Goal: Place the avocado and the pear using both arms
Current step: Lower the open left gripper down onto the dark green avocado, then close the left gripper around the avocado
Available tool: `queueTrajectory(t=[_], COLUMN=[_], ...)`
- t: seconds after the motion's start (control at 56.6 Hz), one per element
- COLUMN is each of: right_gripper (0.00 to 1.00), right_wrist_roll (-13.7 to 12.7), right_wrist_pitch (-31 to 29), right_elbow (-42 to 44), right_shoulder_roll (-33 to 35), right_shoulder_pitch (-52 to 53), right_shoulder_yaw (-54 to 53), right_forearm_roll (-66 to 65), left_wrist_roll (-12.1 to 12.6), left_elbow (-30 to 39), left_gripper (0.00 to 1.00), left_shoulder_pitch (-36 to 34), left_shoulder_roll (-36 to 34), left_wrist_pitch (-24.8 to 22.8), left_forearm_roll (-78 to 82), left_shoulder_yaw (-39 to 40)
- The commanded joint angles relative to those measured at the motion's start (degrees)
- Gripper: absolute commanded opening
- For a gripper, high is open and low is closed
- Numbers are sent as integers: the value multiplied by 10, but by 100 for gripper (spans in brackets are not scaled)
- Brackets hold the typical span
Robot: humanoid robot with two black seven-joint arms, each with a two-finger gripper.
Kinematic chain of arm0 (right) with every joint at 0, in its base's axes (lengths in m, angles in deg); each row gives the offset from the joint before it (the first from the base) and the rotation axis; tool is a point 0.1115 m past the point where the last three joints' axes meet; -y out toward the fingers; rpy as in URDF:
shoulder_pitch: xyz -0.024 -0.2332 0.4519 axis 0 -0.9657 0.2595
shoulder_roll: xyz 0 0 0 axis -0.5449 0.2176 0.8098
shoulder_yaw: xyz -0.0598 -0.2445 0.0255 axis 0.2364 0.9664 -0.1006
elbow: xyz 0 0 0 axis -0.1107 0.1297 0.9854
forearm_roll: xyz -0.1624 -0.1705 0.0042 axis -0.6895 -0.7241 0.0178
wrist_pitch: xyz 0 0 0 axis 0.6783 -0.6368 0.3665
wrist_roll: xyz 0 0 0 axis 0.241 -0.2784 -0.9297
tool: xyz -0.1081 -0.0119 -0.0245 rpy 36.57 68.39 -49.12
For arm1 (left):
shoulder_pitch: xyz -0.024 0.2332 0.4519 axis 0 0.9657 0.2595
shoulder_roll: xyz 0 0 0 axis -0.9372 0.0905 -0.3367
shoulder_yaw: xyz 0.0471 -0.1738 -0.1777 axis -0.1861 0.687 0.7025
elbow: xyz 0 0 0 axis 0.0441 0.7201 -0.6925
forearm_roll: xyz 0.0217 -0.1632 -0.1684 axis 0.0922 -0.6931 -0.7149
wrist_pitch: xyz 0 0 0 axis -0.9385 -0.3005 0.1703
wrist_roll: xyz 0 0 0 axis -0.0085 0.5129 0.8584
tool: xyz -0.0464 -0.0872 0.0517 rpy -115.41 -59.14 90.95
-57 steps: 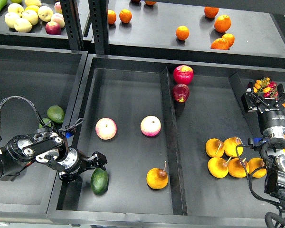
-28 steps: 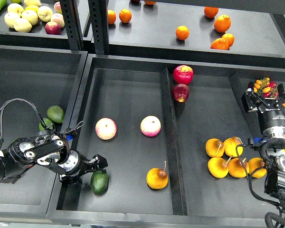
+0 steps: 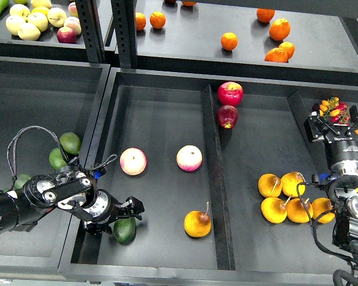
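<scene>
Dark green avocado (image 3: pixel 125 230); yellow-orange, brown-blotched pear (image 3: pixel 197 223).

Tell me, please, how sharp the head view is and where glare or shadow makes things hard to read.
Head view: sharp throughout, no motion blur; soft glare streaks on the dark tray floor; faint shadows under the pear and the pink apples; the left gripper is black on grey over the avocado, so its fingers stand out; the right gripper is equally clear.
</scene>
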Motion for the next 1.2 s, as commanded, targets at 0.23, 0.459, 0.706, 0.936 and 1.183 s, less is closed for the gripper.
queueTrajectory(t=[0.23,0.459,0.706,0.936,1.183], right_gripper=[100,100,100,100,100], right_wrist_roll=[2,2,2,2,2], right_wrist_pitch=[0,0,0,0,0], right_elbow=[-6,-6,-6,-5,-5], right_shoulder_roll=[0,0,0,-2,-3], right_shoulder_pitch=[0,0,0,-7,-14], right_shoulder_yaw=[-2,-13,-14,-13,-14], right_forearm_roll=[0,0,0,0,0], left_wrist_roll=[0,0,0,0,0], left_elbow=[-6,-7,-11,-52,-56], left_gripper=[95,88,76,54,48], left_shoulder_pitch=[1,4,17,33,36], left_shoulder_roll=[4,8,8,26,33], left_wrist_pitch=[0,0,0,0,0], left_forearm_roll=[0,1,0,-7,-7], left_shoulder_yaw=[8,11,30,80,93])
